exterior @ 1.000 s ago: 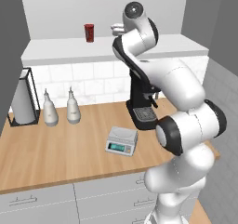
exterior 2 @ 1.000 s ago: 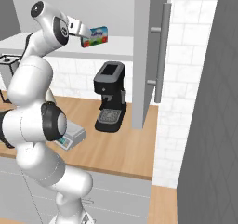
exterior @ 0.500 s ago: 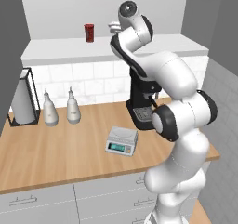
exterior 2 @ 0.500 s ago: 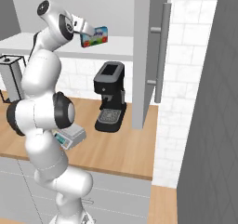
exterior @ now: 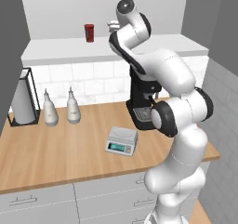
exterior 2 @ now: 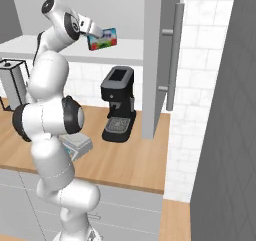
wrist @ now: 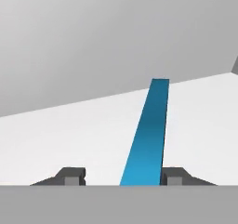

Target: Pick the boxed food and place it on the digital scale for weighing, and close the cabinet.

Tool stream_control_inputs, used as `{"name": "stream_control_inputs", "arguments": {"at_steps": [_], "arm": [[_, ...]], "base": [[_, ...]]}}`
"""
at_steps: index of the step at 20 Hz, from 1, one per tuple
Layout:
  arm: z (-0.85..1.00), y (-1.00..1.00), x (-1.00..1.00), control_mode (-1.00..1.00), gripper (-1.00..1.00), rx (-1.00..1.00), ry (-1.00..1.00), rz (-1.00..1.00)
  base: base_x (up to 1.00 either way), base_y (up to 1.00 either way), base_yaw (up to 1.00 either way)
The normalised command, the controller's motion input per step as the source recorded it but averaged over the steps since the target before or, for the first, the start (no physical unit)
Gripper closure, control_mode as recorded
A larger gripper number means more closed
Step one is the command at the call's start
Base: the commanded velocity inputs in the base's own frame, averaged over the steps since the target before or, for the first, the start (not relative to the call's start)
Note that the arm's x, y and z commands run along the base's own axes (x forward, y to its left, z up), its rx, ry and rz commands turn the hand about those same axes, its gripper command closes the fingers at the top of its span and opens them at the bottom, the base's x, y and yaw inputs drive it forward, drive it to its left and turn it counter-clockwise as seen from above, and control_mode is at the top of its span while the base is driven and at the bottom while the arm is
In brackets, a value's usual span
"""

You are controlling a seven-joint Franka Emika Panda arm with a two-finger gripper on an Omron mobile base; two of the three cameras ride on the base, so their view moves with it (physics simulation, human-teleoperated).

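We are closing our pincer (wrist: 118,176) on the boxed food (exterior 2: 102,38); jaws half-shut, grip unconfirmed; the digital scale (exterior: 122,141) is waiting.

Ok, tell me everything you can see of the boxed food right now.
The boxed food is a small flat rectangular box, blue with red and green patches and a white logo. It stands on a long edge inside the open upper cabinet, broad face toward the right base camera. In the hand view its thin blue edge runs between the gripper tips, close to one; whether they grip it is unclear.
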Motion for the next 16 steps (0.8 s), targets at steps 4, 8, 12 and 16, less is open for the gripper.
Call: {"name": "stream_control_inputs", "arguments": {"at_steps": [4, 8, 12, 16], "arm": [[-0.17, -0.36, -0.19, -1.00, 1.00, 0.02, 0.00, 0.00], [-0.61, -0.02, -0.88, -1.00, 1.00, 0.00, -0.49, 0.04], [-0.27, 0.25, -1.00, -1.00, 1.00, 0.00, -0.54, 0.15], [0.12, 0.29, -1.00, -1.00, 1.00, 0.02, -0.08, 0.17]], "base": [[0.00, 0.00, 0.00], [0.00, 0.00, 0.00], [0.00, 0.00, 0.00], [0.00, 0.00, 0.00]]}}
